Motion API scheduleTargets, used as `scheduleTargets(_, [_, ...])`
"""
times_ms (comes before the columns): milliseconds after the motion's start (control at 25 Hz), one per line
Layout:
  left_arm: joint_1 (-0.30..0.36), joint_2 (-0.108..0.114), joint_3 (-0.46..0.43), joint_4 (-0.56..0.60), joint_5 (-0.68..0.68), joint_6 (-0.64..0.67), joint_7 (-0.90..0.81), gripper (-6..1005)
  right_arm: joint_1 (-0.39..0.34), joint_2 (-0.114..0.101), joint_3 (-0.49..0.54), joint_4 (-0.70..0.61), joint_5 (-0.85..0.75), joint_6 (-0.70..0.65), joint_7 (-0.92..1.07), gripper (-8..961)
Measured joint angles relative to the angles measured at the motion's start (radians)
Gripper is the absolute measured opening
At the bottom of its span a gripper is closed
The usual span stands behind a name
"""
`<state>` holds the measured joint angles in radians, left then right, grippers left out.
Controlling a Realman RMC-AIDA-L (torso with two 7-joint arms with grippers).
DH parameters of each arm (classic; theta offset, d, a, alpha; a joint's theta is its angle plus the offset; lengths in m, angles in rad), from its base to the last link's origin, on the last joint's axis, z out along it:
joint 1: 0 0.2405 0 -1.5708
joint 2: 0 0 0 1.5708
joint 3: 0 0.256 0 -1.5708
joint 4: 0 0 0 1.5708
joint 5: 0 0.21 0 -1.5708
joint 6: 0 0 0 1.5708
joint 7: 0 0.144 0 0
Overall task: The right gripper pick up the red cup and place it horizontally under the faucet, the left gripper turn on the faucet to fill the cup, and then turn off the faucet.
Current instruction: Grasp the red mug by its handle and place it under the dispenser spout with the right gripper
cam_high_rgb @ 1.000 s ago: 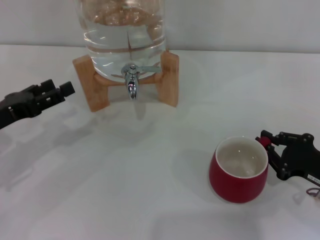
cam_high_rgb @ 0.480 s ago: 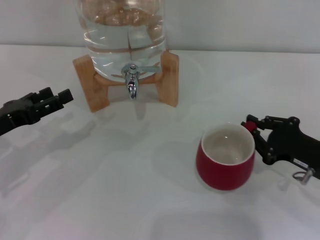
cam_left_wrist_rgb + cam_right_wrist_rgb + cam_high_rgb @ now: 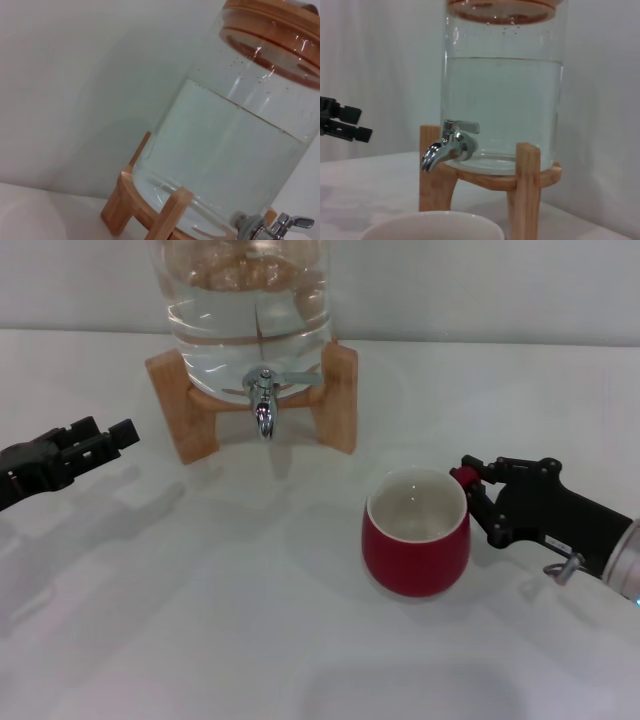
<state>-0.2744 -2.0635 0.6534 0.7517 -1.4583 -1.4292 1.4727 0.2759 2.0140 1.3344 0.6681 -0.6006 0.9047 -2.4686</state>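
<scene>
The red cup (image 3: 416, 532) stands upright, white inside, to the right of and nearer than the faucet (image 3: 264, 403). My right gripper (image 3: 472, 483) comes in from the right and is shut on the cup's small handle. The right wrist view shows the cup's white rim (image 3: 430, 227) at the bottom, the chrome faucet (image 3: 447, 145) beyond it, and the left gripper (image 3: 345, 124) far off. My left gripper (image 3: 112, 435) hovers open at the left of the table, apart from the faucet. The faucet's lever (image 3: 292, 222) shows in the left wrist view.
A big glass water jar (image 3: 250, 310) sits on a wooden stand (image 3: 340, 400) at the back centre, with the faucet at its base. A white tabletop (image 3: 240, 620) spreads in front. A pale wall lies behind the jar.
My right gripper has carried the red cup leftward and farther back, toward the faucet. The left gripper has drifted slightly left and lower in the head view.
</scene>
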Motion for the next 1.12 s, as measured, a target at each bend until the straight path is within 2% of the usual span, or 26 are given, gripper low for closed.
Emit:
scheduleTargets(320, [0.000, 0.002, 0.000, -0.001, 0.001, 0.001, 0.000, 871, 0.061, 0.001, -0.119, 0.033, 0.092, -0.147, 0.002, 138])
scheduleTargets(640, [-0.001, 0.002, 0.000, 0.001, 0.001, -0.002, -0.004, 871, 0.093, 0.002, -0.156, 0.047, 0.133, -0.213, 0.002, 138])
scheduleTargets(1120, [-0.001, -0.001, 0.000, -0.002, 0.001, 0.001, -0.001, 870, 0.179, 0.011, -0.242, 0.071, 0.200, -0.404, -0.001, 137])
